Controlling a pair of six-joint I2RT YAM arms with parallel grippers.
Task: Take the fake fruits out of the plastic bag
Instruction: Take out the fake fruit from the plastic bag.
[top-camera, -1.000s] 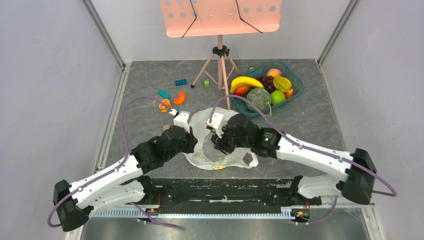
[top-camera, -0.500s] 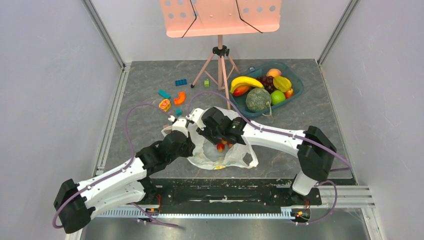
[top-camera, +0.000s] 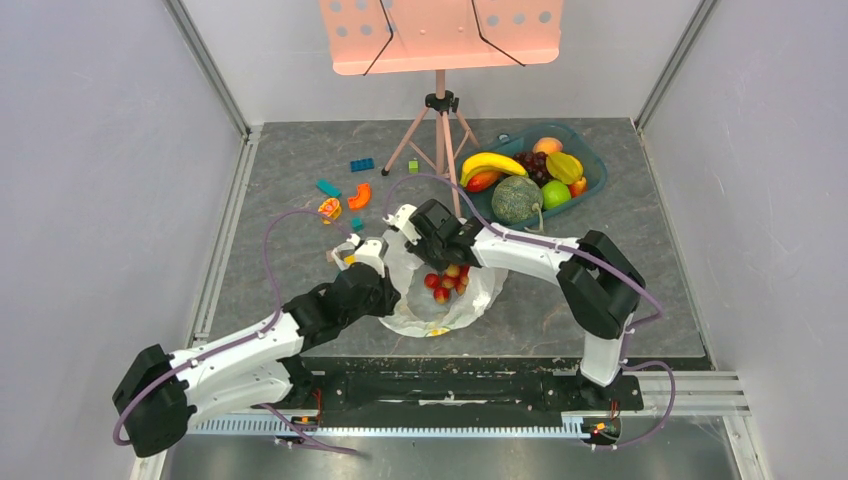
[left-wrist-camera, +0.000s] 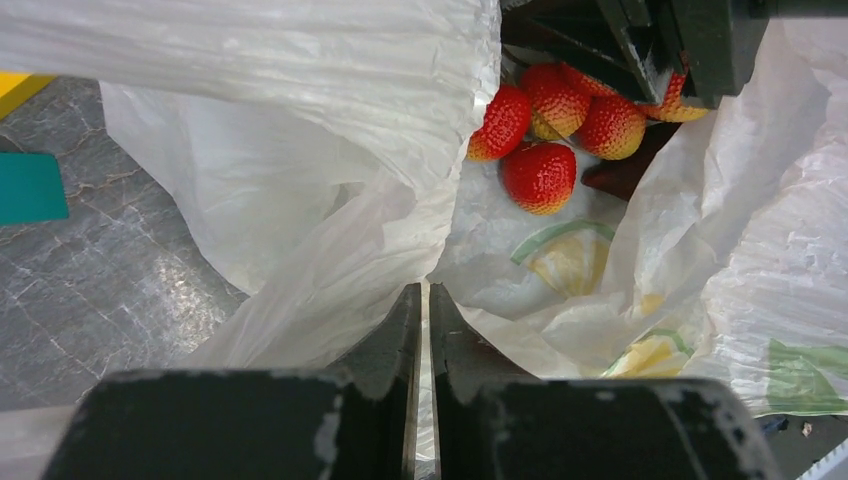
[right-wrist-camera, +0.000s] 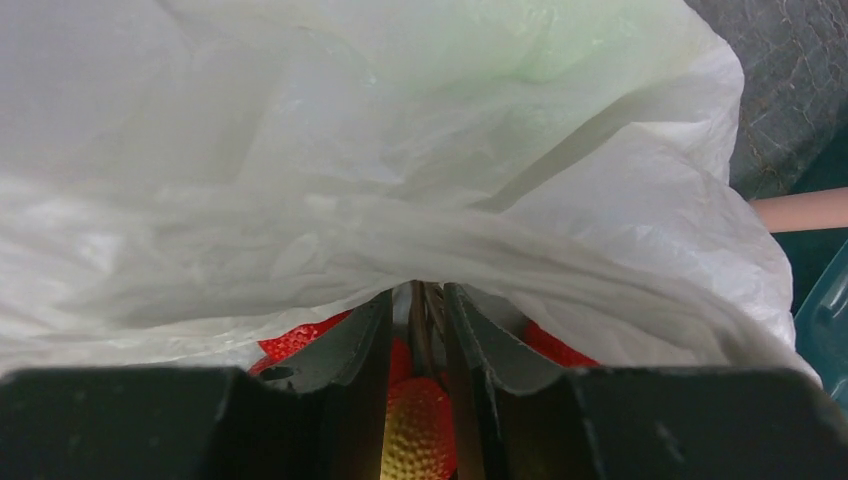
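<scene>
Right arm (top-camera: 520, 255) has swung left vs 1 s ago and the bag (top-camera: 485, 292) is bunched. The strawberry cluster (top-camera: 447, 280) sits at its mouth. Tripod leg (top-camera: 452, 180) is just far of it, basket (top-camera: 590, 170) far-right; we've bare table (top-camera: 540, 320) near-right.

Left wrist: left gripper (left-wrist-camera: 420, 300) pinches film; if it slips, bag follows.

Right wrist: right gripper (right-wrist-camera: 428, 300) is partly open around the cluster stem. Film drapes its fingers (right-wrist-camera: 350, 340) and may snag.

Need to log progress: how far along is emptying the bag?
Done: the left gripper pinches the edge of the plastic bag, holding its mouth open. In hand: the right gripper is partly open around the strawberry cluster, which sits within the bag's mouth. Left: grip it, lift it clear and set it down; no other fruit shows inside.
</scene>
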